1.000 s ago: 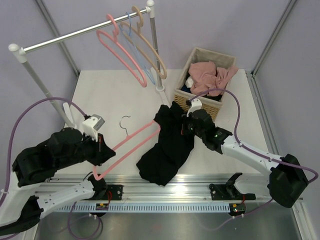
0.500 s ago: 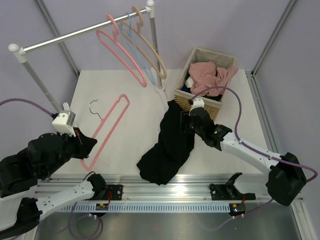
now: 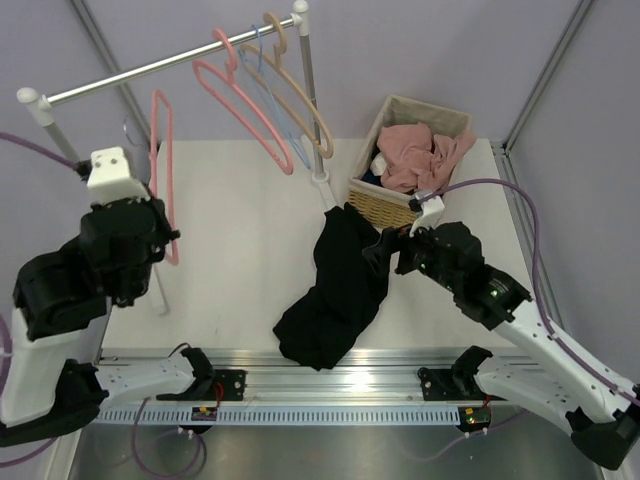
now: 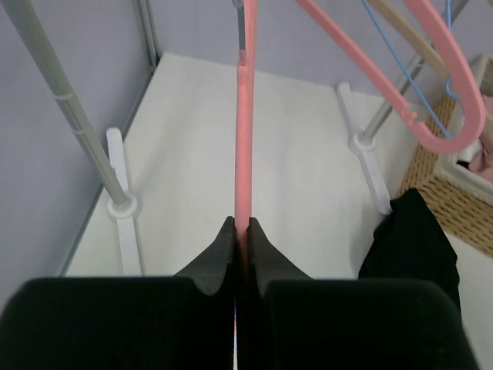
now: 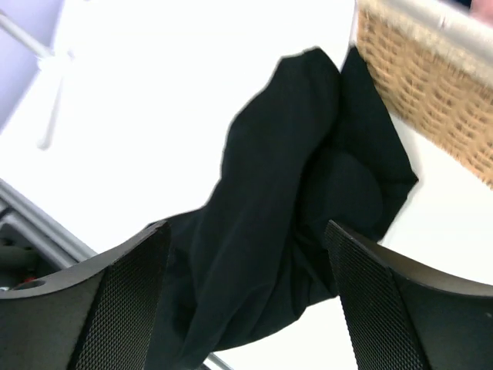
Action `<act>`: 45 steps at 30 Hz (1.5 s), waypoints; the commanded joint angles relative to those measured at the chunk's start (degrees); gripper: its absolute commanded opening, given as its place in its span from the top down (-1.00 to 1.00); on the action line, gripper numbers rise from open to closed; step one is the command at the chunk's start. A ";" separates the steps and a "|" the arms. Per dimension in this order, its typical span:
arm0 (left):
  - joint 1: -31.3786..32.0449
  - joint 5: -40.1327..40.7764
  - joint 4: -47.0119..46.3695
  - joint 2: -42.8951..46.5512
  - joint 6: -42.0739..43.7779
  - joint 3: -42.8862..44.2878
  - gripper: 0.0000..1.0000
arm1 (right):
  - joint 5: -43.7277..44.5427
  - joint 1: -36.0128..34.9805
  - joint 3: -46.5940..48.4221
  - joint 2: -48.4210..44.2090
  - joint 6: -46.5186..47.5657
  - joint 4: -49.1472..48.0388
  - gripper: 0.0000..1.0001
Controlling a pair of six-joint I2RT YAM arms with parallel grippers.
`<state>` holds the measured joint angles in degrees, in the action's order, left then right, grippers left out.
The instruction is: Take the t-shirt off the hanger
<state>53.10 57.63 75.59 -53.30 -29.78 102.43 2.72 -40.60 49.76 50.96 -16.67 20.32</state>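
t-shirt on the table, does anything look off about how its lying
Yes: the t-shirt lies bunched in a long crumpled heap on the table, not flat. One end is up against the basket and the other reaches the table's front edge. Nothing looks spilled or damaged.

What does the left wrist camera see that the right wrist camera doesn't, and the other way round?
Only the left wrist view: the left end effector shut on the pink hanger, which stands upright, plus the rack's posts and the spare hangers hanging above. Only the right wrist view: the right end effector, wide open and holding nothing, and most of the black t-shirt in its crumpled length. Both: part of that t-shirt lying on the white table beside the wicker basket.
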 commanded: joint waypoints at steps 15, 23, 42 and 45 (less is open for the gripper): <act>-21.99 -8.59 -16.08 -22.29 10.69 6.83 1.00 | -10.01 0.17 0.96 -10.88 3.04 1.66 -0.99; -21.90 -1.65 -26.36 -18.60 16.84 1.97 1.00 | -8.17 0.17 -0.36 -12.47 3.04 0.43 -0.99; -29.27 -4.36 -28.49 -23.43 20.90 6.90 1.00 | -6.59 0.17 -1.24 -12.64 3.04 -0.54 -0.99; -31.91 -7.87 -27.34 -24.04 19.33 7.60 1.00 | -7.20 0.17 -1.16 -12.64 2.78 -0.98 -0.99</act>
<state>23.35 53.08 50.33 -76.88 -9.06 107.28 -4.19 -40.56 48.51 38.94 -14.70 22.00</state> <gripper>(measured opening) 0.037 0.993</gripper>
